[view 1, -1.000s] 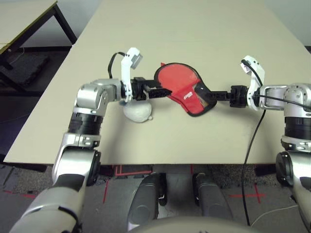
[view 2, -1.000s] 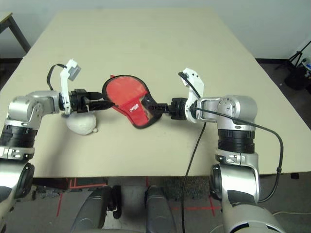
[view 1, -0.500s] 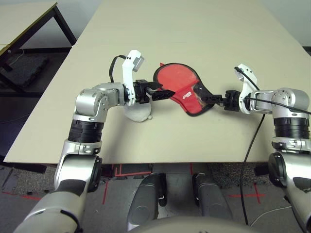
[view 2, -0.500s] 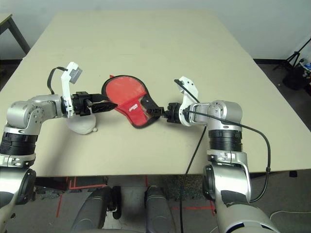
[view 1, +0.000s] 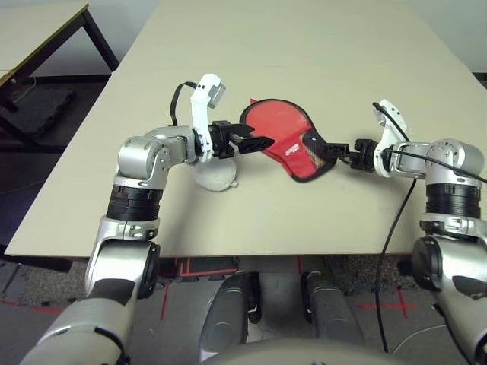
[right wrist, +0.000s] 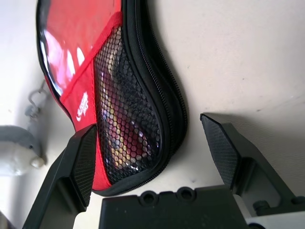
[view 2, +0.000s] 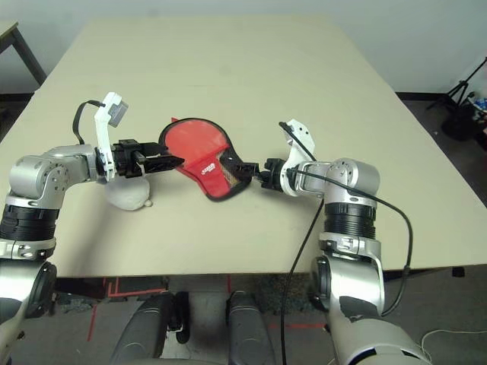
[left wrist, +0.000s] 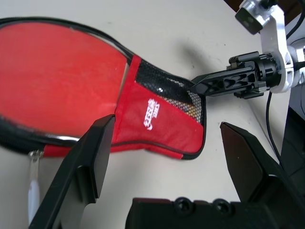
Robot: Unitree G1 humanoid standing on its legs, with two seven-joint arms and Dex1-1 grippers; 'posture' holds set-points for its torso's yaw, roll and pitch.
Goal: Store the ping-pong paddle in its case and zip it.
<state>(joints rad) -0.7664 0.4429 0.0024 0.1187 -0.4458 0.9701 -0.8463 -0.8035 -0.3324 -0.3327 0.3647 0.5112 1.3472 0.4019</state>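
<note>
Beige tabletop [view 1: 304, 46] stretches ahead of us, and the case [view 1: 285, 144] lies flat near its middle, between our two arms. Through the black mesh pocket [right wrist: 126, 109] we see wood and red stripes, so we judge the ping-pong paddle [right wrist: 125, 125] is already inside. What seems left is the zip: its black trim [right wrist: 159, 90] runs round the edge, but we cannot tell how far it is closed. Our left gripper [view 1: 247, 143] hovers at the case's round end, fingers spread wide and holding nothing. Our right gripper [view 1: 335, 149] reaches the handle end, likewise fully parted and empty, perhaps just touching the mesh corner. A white-grey pouch [view 1: 217, 176] sits under the left wrist.
</note>
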